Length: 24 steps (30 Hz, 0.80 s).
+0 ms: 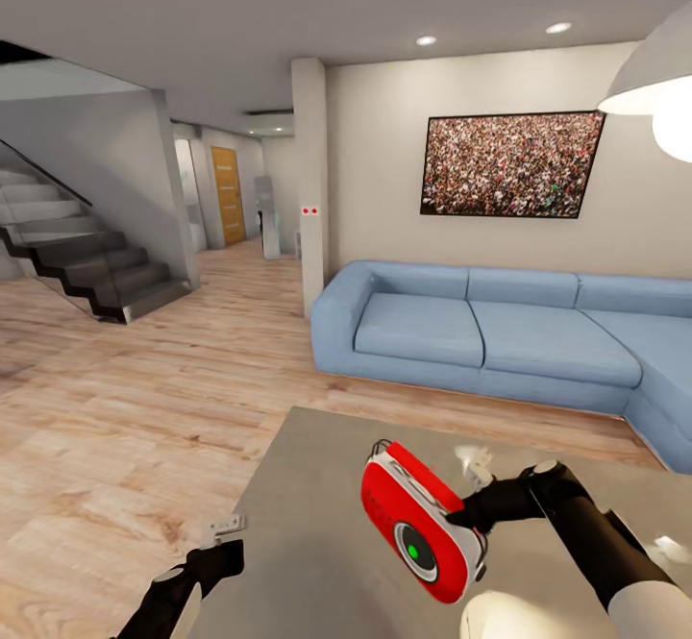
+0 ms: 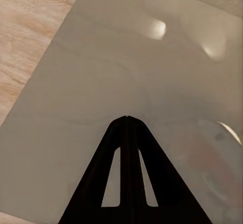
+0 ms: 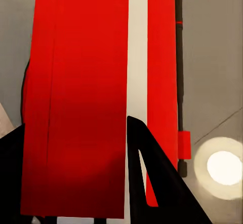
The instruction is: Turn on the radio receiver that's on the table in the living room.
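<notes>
Light wood flooring (image 1: 135, 408) is running from the staircase (image 1: 77, 255) across to the blue sectional sofa (image 1: 500, 331), and a framed crowd picture (image 1: 509, 164) is hanging on the wall above it, with a white pendant lamp (image 1: 654, 91) glowing at the upper right. Nearer to me, the table (image 1: 308, 524) is showing its glossy grey top, catching pale reflections of the ceiling lights.

Above that top the radio receiver (image 1: 419, 521) is being held tilted, its round dial facing forward and its centre showing green. The right gripper (image 1: 468, 516) is reaching in from the right and is closing on the radio's side; in the right wrist view the red body (image 3: 81, 97) with its white trim is sitting between the 2 dark fingers (image 3: 152, 178), 1 on each side of it, so the jaws are clamped on the radio.

The left gripper (image 1: 223, 552) is hovering low over the table's near left edge, well apart from the radio. In the left wrist view its fingers (image 2: 126, 173) are pressing together to 1 point above the bare grey surface (image 2: 101, 67), with nothing between them.
</notes>
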Motion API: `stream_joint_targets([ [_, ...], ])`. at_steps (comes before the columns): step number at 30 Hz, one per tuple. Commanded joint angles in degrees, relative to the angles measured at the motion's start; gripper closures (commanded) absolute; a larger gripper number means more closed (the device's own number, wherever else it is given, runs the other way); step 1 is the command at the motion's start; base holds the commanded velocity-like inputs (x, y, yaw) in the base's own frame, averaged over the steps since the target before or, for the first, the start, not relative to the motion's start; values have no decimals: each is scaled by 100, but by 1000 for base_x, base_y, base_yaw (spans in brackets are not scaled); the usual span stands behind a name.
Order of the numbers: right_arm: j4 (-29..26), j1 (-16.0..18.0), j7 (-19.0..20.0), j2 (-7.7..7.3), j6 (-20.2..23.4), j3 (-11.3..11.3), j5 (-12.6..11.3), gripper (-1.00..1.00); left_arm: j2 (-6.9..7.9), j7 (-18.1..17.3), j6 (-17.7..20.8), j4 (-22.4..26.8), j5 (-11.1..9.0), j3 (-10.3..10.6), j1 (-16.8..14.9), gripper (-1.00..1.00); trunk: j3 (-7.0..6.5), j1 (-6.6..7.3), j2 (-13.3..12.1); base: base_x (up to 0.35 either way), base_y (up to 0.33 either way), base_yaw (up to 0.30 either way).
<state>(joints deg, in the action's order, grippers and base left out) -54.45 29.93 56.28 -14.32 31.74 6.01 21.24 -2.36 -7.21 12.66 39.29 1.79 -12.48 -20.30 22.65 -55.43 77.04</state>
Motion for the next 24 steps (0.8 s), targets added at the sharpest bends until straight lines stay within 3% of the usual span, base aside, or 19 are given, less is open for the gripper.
stream_joint_targets([
  [1,-5,4,-2,10,-4,64,2,100,-1,0,0,0,0,0,0,100,18,-22,42,0,0,0],
  [7,-5,4,-3,25,138,333,67,100,-23,1,-1,0,3,6,0,100,53,-66,122,0,0,0],
  [21,0,4,-3,26,165,353,66,100,-20,0,-1,0,-1,6,0,100,53,-66,122,0,0,0],
  [24,5,4,0,26,142,356,63,100,-19,0,-1,0,2,6,0,100,107,-132,243,0,0,0],
])
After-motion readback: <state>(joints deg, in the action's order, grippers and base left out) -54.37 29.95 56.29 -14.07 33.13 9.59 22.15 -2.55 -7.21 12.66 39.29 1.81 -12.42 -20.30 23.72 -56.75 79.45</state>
